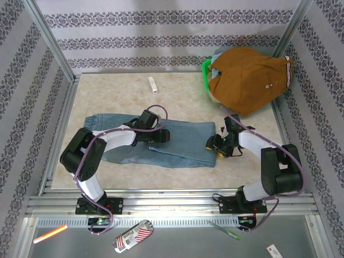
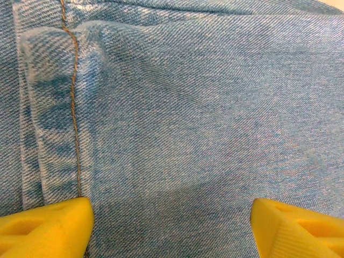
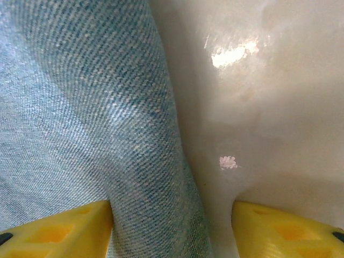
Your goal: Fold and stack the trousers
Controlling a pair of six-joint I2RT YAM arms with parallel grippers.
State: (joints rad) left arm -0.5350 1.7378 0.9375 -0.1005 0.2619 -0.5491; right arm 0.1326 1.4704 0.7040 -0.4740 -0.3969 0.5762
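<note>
The pale table (image 1: 183, 91) fills the space between patterned walls. The trousers (image 1: 185, 144) lie across its middle, a flat folded band of faded blue denim with the gathered waistband (image 1: 94, 120) at the left end and a fold edge at the right. In the far right corner a brown garment (image 1: 247, 80) is heaped over a green container (image 1: 205, 72). The left arm reaches in from the near left, and the left gripper (image 1: 161, 135) sits low over the middle of the trousers. In its wrist view the yellow fingertips (image 2: 48, 226) stand wide apart with flat denim (image 2: 204, 107) and a stitched seam (image 2: 72, 107) between them, nothing clamped. The right gripper (image 1: 213, 144) is at the trousers' right end. Its wrist view shows the jaws apart and straddling the rounded fold (image 3: 80, 107), with one fingertip (image 3: 59, 228) over the cloth and the other over bare tabletop. A small white object (image 1: 153, 85) lies on the far side of the table, well apart from the denim. In front of the near rail lie a printed can (image 1: 133, 236), an orange pen (image 1: 50, 234) and a green pen (image 1: 223, 230).
</note>
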